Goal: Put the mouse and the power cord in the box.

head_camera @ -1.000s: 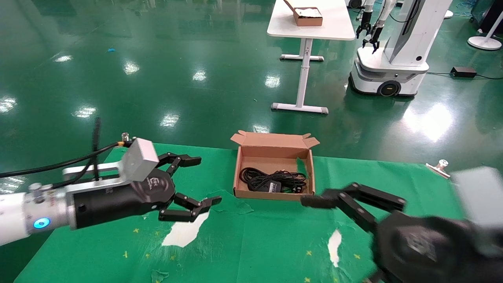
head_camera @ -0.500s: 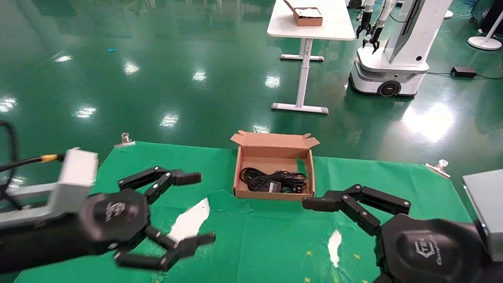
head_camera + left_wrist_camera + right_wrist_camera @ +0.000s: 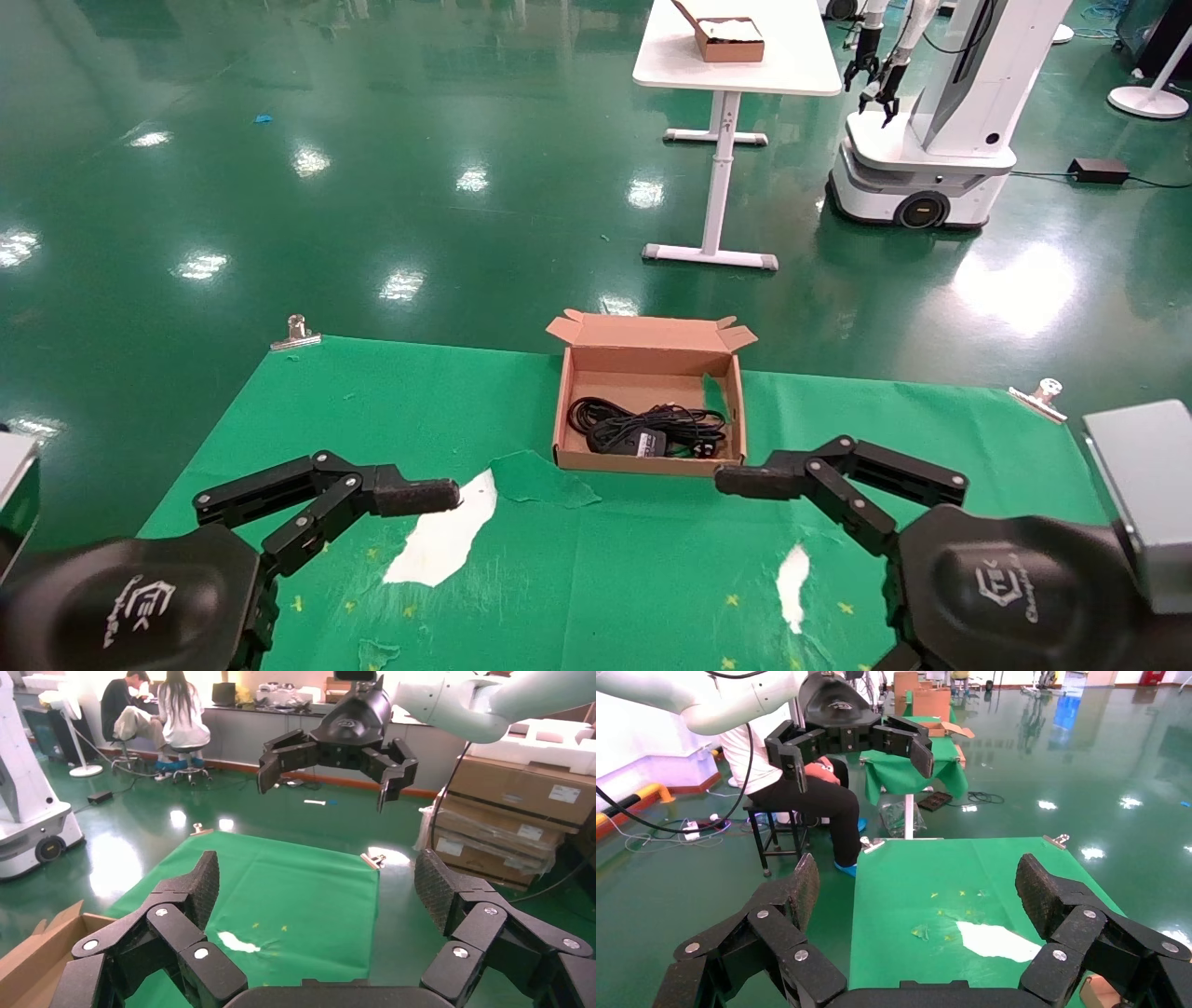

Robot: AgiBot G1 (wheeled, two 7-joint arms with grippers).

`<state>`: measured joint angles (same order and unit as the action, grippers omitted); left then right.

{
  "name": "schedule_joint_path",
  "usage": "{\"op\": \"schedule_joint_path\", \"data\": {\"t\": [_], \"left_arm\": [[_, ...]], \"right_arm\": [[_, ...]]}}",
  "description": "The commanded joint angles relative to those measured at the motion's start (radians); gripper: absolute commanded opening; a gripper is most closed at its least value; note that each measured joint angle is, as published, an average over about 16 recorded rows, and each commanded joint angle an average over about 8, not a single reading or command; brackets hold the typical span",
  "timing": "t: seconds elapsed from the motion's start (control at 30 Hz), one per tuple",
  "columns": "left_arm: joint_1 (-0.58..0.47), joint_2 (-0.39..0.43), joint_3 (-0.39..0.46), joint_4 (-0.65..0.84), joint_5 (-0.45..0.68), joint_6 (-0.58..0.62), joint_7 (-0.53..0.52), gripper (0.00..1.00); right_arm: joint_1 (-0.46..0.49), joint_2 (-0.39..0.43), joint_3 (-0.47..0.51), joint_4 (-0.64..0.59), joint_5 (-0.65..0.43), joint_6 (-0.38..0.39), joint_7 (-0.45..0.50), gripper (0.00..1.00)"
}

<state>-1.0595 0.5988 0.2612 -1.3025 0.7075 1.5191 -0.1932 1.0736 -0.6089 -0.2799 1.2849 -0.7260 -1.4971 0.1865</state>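
The power cord (image 3: 643,427) lies coiled in the box (image 3: 649,359) at the far middle of the green-covered worktop (image 3: 605,578), both tools spread and empty, left tool (image 3: 316,906) and right tool (image 3: 916,896) low at the near corners, while only the wrist views show seated people in the glossy green-floored room.

— What does the right tool (image 3: 916,903) face?
— Its jaws spread wide over the green counter (image 3: 912,903), with a white torn patch (image 3: 1000,941); the left tool (image 3: 852,738) hangs opposite, spread too.
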Motion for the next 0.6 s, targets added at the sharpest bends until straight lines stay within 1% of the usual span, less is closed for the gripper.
{"op": "schedule_joint_path", "data": {"t": [0.03, 0.6], "left_arm": [[0.003, -0.002, -0.003, -0.003, -0.004, 0.004, -0.001, 1.0], [-0.011, 0.009, 0.013, 0.014, 0.017, -0.018, 0.004, 1.0]], "right_arm": [[0.0, 0.0, 0.0, 0.0, 0.0, 0.0, 0.0, 1.0], [0.001, -0.001, -0.001, -0.001, -0.002, 0.001, 0.0, 1.0]]}}
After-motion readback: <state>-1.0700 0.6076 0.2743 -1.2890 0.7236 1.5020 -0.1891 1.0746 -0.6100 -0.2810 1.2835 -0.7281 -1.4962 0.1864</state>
